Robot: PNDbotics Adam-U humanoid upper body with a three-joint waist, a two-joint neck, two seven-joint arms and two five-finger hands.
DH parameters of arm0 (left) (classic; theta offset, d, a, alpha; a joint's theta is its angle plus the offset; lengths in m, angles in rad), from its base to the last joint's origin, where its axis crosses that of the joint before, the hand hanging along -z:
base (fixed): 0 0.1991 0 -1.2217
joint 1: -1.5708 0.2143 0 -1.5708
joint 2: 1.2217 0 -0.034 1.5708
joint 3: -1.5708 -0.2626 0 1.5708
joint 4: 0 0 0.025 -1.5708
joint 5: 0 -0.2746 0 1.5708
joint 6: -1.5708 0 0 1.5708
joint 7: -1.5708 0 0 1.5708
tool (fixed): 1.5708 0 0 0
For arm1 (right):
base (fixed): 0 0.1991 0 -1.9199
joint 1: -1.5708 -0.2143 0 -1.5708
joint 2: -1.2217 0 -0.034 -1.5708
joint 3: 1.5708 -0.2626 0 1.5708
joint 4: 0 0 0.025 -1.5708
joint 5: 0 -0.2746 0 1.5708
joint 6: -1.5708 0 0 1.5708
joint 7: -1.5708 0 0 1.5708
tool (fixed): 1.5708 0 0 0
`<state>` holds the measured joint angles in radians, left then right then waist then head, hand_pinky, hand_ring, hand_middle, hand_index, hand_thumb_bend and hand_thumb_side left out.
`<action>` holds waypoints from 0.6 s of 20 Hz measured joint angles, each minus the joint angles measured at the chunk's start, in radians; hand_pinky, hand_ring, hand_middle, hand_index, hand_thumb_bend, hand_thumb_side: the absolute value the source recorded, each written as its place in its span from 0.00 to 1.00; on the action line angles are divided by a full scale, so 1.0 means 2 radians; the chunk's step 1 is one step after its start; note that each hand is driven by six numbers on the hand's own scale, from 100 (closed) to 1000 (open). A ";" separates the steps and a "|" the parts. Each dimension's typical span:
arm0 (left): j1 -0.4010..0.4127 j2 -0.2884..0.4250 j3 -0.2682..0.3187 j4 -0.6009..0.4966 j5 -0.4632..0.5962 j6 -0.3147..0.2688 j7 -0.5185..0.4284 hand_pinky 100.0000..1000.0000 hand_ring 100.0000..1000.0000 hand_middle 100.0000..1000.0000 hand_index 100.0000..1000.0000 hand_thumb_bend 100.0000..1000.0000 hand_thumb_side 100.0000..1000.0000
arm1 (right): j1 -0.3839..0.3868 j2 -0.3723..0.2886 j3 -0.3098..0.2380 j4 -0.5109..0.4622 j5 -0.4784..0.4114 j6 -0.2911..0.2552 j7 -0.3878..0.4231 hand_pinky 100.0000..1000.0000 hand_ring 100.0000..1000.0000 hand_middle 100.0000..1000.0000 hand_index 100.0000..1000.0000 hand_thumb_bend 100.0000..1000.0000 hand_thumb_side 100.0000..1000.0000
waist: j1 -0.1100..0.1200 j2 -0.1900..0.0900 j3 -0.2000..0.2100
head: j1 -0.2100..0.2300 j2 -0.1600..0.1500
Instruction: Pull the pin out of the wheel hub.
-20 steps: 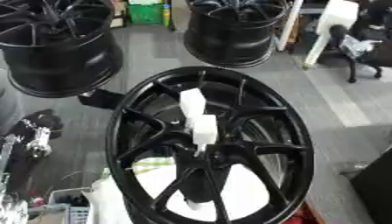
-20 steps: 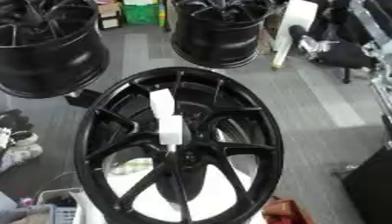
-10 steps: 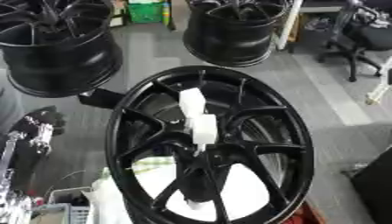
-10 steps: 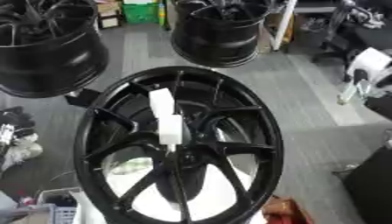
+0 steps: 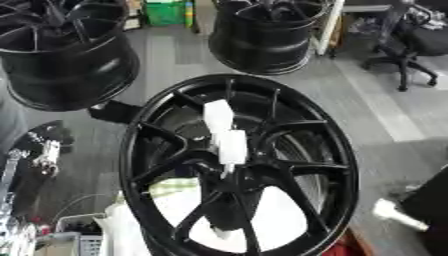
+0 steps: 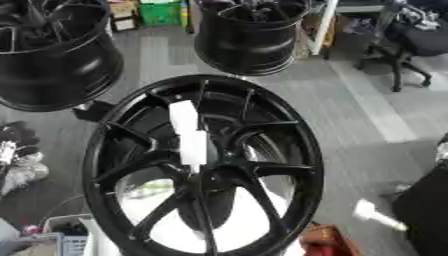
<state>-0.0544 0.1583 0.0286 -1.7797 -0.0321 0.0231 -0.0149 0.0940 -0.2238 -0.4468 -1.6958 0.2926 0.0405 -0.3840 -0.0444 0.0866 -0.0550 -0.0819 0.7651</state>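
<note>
A large black spoked wheel hub (image 5: pixel 131 150) stands tilted in the middle of both views. A white pin (image 5: pixel 224 134), made of two blocky white sections, sticks up out of its centre boss (image 5: pixel 225 176); it also shows in the right eye view as the pin (image 6: pixel 188 132). Nothing touches the pin. A black and silver shape at the left edge looks like my left hand (image 5: pixel 39 150), well away from the wheel. A dark mass at the lower right edge (image 5: pixel 433 207) may be my right arm; a white shape beside it may be my right hand.
Two more black wheels stand behind, one at the back left (image 5: pixel 61 55) and one at the back centre (image 5: pixel 267 35). An office chair (image 5: pixel 411 42) is at the back right, a green box (image 5: pixel 166 11) at the far back. White sheeting (image 5: pixel 271 215) lies under the hub.
The hub and pin have not moved. A white shape at the back right has moved to the lower right, leaving the office chair showing.
</note>
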 measured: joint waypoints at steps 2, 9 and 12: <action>0.000 0.000 0.000 0.000 0.000 0.000 0.000 0.73 0.70 0.63 0.77 0.06 0.55 | -0.001 0.005 0.001 -0.003 -0.006 -0.003 -0.003 0.60 0.46 0.64 0.78 0.18 0.30 | 0.000 0.000 0.000 | 0.000 0.000; -0.001 0.000 0.000 0.000 0.000 0.000 0.001 0.73 0.70 0.63 0.77 0.06 0.55 | -0.003 0.019 0.013 -0.021 -0.024 -0.012 0.000 0.60 0.46 0.63 0.77 0.16 0.28 | 0.000 0.001 0.000 | 0.000 0.000; -0.002 0.000 0.000 0.000 0.000 0.000 0.001 0.73 0.70 0.63 0.77 0.06 0.55 | -0.003 0.025 0.023 -0.030 -0.034 -0.017 0.006 0.60 0.46 0.62 0.76 0.15 0.27 | 0.001 0.002 0.000 | 0.000 0.000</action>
<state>-0.0577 0.1582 0.0286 -1.7798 -0.0321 0.0238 -0.0139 0.0880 -0.1747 -0.4018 -1.7554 0.2254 0.0059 -0.3727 -0.0426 0.0896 -0.0542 -0.0822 0.7651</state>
